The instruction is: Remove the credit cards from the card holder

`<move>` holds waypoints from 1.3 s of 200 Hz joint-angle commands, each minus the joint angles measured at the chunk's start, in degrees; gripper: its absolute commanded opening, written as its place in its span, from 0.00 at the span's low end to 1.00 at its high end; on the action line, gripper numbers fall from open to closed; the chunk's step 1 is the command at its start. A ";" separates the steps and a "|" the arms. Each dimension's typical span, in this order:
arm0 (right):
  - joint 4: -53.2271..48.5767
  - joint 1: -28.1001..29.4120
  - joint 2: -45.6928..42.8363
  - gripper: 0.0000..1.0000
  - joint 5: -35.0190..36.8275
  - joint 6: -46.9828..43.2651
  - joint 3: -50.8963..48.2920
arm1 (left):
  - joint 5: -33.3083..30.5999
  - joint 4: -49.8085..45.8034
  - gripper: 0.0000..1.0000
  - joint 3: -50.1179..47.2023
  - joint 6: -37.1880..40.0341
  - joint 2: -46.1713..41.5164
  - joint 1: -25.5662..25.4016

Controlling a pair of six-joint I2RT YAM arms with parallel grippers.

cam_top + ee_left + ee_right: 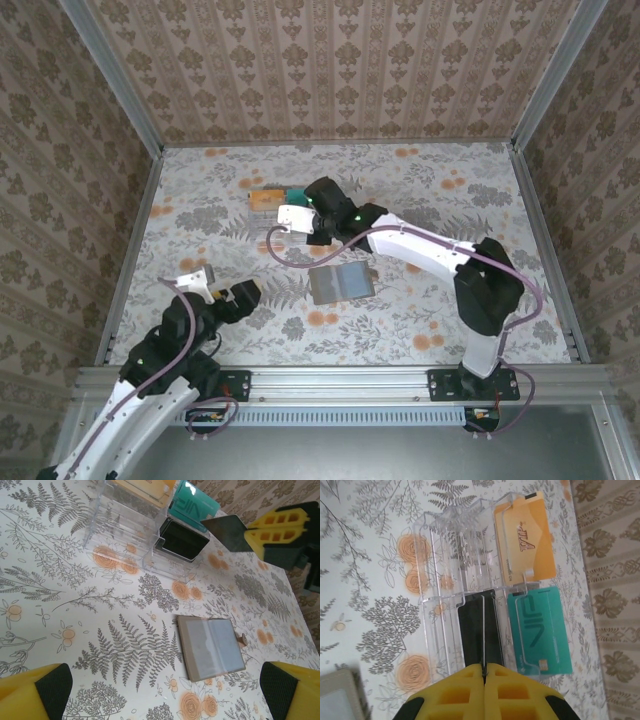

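Dark card (226,532), pinched in your right gripper (484,670), hangs over the stand (445,555); lower it straight, edge-first (left gripper (165,690) gapes empty near the holder (210,647)).

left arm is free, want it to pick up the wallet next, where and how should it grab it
Probably the outer edge of the wallet that faces the left hand. It lies open and flat on the table, so come in low from that side, one finger sliding under the flap, the other pressing on top.
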 commanded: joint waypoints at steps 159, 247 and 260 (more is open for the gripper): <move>-1.89 -3.21 14.12 0.00 1.80 -7.05 9.71 | -1.46 -4.67 1.00 -0.31 0.57 -2.30 0.69; -0.95 -3.42 16.26 0.12 2.74 -3.56 11.20 | -1.39 -4.27 1.00 -0.69 0.57 -1.96 0.86; -0.14 -3.51 15.98 0.26 3.39 -2.98 11.21 | -1.33 -4.15 1.00 -0.79 0.57 -2.01 0.87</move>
